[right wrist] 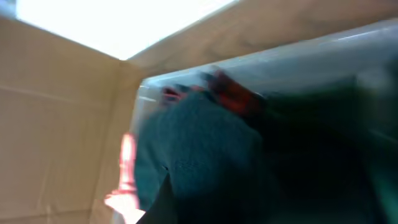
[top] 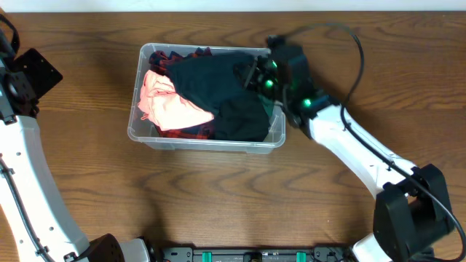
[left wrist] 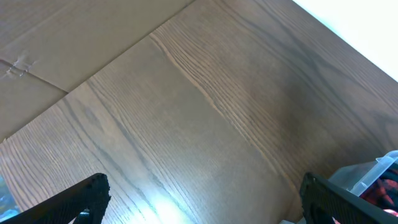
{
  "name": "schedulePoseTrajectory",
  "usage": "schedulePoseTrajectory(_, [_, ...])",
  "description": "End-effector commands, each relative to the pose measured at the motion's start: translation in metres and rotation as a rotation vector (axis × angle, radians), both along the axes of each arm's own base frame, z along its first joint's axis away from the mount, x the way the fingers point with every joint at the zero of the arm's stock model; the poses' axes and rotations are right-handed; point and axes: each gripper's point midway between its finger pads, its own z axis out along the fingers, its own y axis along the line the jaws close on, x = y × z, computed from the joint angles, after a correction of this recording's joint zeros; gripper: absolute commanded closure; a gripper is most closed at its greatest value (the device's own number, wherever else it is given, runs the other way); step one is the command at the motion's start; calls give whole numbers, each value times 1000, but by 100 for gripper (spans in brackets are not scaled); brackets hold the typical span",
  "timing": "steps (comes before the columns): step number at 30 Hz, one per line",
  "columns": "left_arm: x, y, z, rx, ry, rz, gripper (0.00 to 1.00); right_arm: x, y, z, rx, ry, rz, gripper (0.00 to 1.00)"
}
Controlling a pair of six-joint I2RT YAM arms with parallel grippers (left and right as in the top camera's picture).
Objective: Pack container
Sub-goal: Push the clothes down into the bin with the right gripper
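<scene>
Soft dark teal cloth (right wrist: 205,155) in clear, round-cornered plastic container (top: 204,143)

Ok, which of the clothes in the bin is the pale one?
The pink garment at the bin's left end; the others are dark or red plaid.

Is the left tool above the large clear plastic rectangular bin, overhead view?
No, the left tool sits at the far left over the brown wooden table, apart from the clear plastic rectangular bin.

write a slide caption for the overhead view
Right gripper over the clear plastic rectangular container packed with dark teal, pink and red plaid clothes; left arm aside.
</scene>
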Motion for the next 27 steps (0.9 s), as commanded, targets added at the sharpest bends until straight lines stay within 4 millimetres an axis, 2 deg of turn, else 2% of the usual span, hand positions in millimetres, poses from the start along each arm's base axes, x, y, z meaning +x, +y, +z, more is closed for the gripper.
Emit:
schedulePoseTrajectory(1, [-1,4,-2,7,10,15,2,10,24,58,-39,-126,54,99])
schedulePoseTrajectory(4, [-1,4,-2,7,10,15,2,13,45,88,35,-154,122,99])
schedulePoseTrajectory(7, [-1,4,-2,7,10,15,2,21,58,110,144,-161,107,99])
schedulePoseTrajectory(9, [-1,4,-2,7,10,15,2,24,59,114,188,-142,81,99])
schedulePoseTrajectory(12, [-1,4,-2,7,10,15,2,23,65,105,216,-81,66,99])
schedulePoseTrajectory(14, [-1,4,-2,7,10,15,2,22,70,88,181,-46,48,99])
schedulePoseTrajectory(16, [-1,4,-2,7,10,15,2,23,67,62,104,-1,-15,99])
schedulePoseTrajectory(21, [-1,4,-2,7,10,15,2,16,62,-17,-96,141,-79,99])
schedulePoseTrajectory(24, [-1,4,-2,7,10,15,2,10,39,-70,-275,230,-165,99])
schedulePoseTrajectory(27, [-1,4,-2,7,10,15,2,6,16,-100,-405,275,-230,99])
